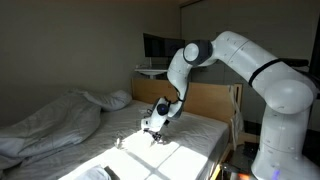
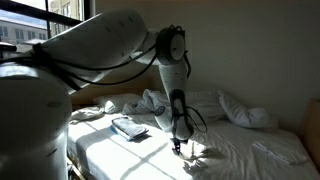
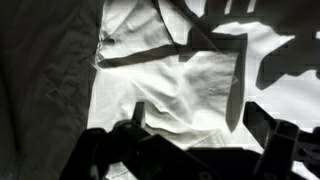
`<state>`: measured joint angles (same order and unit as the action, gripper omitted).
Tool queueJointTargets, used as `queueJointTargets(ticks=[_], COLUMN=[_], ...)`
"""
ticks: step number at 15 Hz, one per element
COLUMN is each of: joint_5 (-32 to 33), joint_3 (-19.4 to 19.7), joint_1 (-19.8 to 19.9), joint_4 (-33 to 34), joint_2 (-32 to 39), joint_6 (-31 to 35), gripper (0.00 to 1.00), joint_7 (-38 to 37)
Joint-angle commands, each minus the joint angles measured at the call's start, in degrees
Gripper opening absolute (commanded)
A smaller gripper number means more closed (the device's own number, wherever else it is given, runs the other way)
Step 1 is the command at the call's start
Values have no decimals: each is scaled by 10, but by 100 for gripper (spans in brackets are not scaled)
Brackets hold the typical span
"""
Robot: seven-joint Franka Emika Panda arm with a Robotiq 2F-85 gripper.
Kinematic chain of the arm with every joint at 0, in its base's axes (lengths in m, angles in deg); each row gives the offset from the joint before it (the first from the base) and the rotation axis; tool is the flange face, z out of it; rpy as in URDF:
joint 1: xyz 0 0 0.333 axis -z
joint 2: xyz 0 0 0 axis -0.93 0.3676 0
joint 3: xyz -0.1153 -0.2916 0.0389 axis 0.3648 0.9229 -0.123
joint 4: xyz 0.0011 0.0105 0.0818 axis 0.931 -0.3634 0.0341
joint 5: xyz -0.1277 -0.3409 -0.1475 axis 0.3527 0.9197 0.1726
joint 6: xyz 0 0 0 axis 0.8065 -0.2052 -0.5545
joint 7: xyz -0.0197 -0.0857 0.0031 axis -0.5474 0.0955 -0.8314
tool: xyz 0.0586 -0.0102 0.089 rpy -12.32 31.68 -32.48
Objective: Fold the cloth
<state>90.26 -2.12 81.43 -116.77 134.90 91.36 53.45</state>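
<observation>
A white cloth (image 3: 190, 75) lies rumpled and creased on the bed, lit by a patch of sun. It also shows in an exterior view (image 1: 158, 152) and in an exterior view (image 2: 150, 152), though there I cannot tell it from the white bedding. My gripper (image 3: 196, 113) points down just above the cloth, fingers spread, nothing between them. It shows in both exterior views (image 1: 155, 130) (image 2: 178, 146), close over the bed surface. The arm's shadow crosses the cloth.
A rumpled duvet (image 1: 50, 120) is heaped on one side of the bed. Pillows (image 2: 245, 110) lie at the head, near a wooden headboard (image 1: 212, 98). A small folded patterned item (image 2: 130, 127) rests on the bed near the gripper. A window (image 2: 40, 25) lights the bed.
</observation>
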Motion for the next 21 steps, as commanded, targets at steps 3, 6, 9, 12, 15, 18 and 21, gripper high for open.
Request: queueJointTargets(ticks=[3, 6, 9, 12, 15, 18, 21], joint_5=[-1, -13, -13, -9, -4, -1, 8], joint_3=[-1, 5, 8, 9, 9, 9, 8], joint_1=[9, 9, 8, 8, 6, 5, 10], joint_4=[27, 40, 51, 58, 61, 63, 63], joint_2=[18, 33, 44, 50, 48, 46, 44], joint_6=[8, 25, 29, 26, 22, 22, 28], gripper=[100, 100, 100, 67, 46, 27, 10], joint_7=[0, 13, 11, 7, 6, 6, 4])
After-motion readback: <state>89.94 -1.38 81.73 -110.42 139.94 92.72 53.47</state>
